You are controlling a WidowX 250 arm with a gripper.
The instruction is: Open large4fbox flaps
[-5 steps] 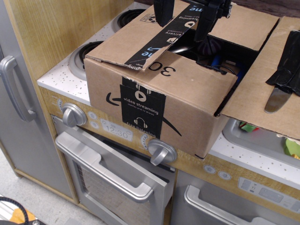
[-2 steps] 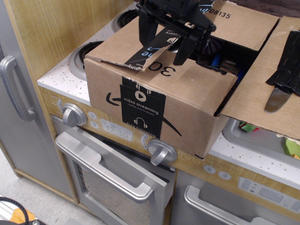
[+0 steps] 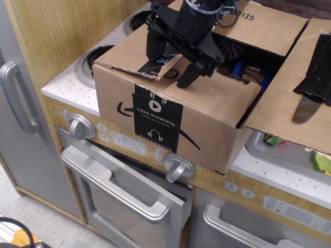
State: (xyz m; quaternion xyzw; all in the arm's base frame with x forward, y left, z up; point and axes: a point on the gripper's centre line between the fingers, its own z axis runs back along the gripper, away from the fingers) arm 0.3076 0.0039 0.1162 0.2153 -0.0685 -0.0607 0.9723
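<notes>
The large4fbox (image 3: 207, 119), brown cardboard with black "video streaming" tape on its front, stands on the toy stove top. Its left flap (image 3: 126, 51), with black printed tape, lies low over the opening, its torn edge near the front rim. The far flap (image 3: 266, 26), printed "08135", is folded back. The right flap (image 3: 289, 103) hangs out to the right. My black gripper (image 3: 169, 63) is open just over the box's front left. One finger (image 3: 152, 49) is on the taped flap and the other (image 3: 189, 76) is at the front rim. It partly hides the "30" print.
A black object (image 3: 318, 70) and a silver blade (image 3: 305, 109) lie on the right flap. Dark and blue items (image 3: 239, 67) show inside the box. Burners (image 3: 88, 62) are left of the box. Oven knobs (image 3: 178, 168) and an oven door handle (image 3: 116, 191) are below, and a fridge handle (image 3: 13, 95) is to the left.
My gripper came down and moved left and toward the front, from above the opening to the taped flap's edge. The taped flap has not moved.
</notes>
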